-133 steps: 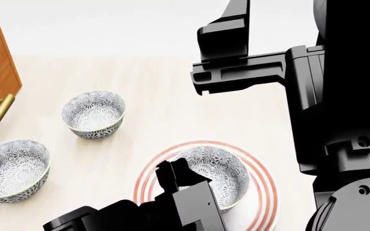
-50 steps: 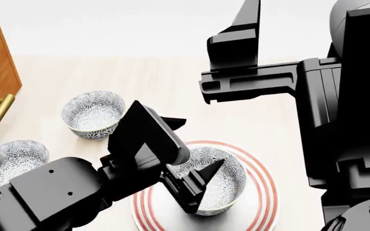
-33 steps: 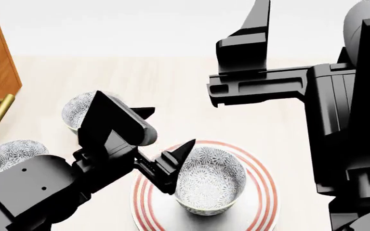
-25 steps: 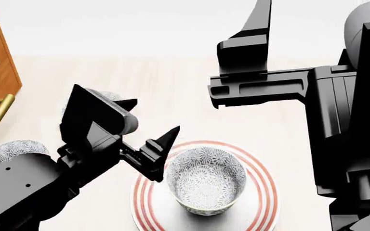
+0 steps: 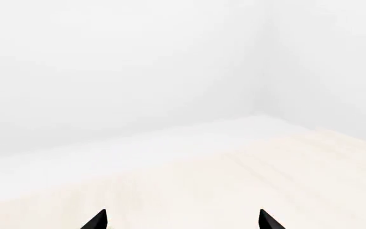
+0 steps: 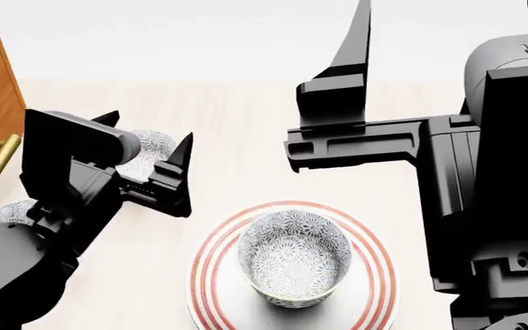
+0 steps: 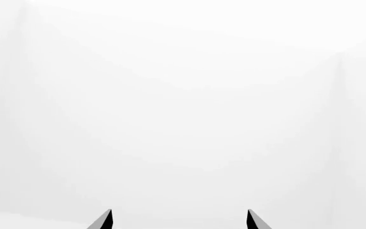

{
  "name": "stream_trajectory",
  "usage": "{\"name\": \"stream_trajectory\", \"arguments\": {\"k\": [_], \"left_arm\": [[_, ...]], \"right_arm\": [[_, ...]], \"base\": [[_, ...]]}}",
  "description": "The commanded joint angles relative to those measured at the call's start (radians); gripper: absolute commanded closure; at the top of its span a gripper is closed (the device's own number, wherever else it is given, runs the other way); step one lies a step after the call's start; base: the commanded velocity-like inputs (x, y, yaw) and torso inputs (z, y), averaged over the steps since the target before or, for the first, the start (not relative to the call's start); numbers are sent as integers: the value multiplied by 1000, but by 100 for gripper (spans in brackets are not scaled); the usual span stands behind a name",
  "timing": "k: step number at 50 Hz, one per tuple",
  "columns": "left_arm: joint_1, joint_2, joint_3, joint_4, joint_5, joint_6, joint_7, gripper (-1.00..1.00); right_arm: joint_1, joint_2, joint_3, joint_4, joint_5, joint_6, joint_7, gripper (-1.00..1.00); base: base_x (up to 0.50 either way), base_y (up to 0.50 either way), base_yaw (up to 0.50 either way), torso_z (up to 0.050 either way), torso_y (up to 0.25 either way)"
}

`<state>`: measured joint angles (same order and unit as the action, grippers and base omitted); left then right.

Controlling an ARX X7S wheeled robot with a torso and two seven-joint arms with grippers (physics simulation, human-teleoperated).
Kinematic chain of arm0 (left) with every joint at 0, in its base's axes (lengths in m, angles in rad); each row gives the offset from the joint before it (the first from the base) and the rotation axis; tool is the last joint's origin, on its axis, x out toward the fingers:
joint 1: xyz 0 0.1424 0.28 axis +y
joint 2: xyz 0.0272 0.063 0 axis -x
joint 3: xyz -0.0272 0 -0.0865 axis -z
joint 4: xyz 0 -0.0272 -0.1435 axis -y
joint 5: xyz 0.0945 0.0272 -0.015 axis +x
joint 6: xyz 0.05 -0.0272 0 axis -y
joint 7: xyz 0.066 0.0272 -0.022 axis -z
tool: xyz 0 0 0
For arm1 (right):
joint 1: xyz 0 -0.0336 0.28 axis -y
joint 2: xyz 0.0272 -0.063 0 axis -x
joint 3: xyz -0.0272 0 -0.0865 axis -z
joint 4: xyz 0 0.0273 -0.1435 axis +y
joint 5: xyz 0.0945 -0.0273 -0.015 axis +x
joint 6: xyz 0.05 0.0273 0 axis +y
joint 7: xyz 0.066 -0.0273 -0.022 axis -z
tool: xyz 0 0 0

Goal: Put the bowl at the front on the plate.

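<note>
Nearest you, the bowl (image 6: 293, 256) sat upright in the middle of the plate (image 6: 381, 278). Your left gripper (image 6: 145, 151) hung empty, its fingers spread wide, clear of the plate. Farther off, your right gripper (image 7: 179, 220) also stood wide open, holding nothing.

Head camera high, angled down over the table (image 6: 245, 124); both wrist cameras level, toward pale walls.
</note>
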<state>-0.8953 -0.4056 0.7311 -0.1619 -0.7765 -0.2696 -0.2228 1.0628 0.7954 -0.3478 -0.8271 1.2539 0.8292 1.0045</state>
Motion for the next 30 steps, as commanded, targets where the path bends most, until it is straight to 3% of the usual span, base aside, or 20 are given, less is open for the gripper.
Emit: {"name": "stream_trajectory", "arguments": {"k": [1, 5, 15, 18, 30], "left_arm": [[46, -43, -24, 108, 50, 15, -155, -100], [54, -71, -7, 182, 99, 2, -213, -100], [94, -116, -32, 329, 35, -23, -252, -100], [104, -133, -5, 360, 107, -23, -288, -100], [174, -188, -36, 505, 59, -9, -336, -100]], "right_arm": [[-55, -7, -8, -9, -47, -32, -15, -100], [-76, -2, -5, -11, -59, -44, -21, -100], [-106, 14, -2, -20, -72, -57, -27, -100], [-113, 16, -3, -25, -75, -59, -25, -100], [-149, 9, -16, -24, -115, -79, -37, -100]], "base": [[0, 0, 0, 0, 0], [0, 0, 0, 0, 0], [0, 0, 0, 0, 0], [0, 0, 0, 0, 0], [0, 0, 0, 0, 0]]}}
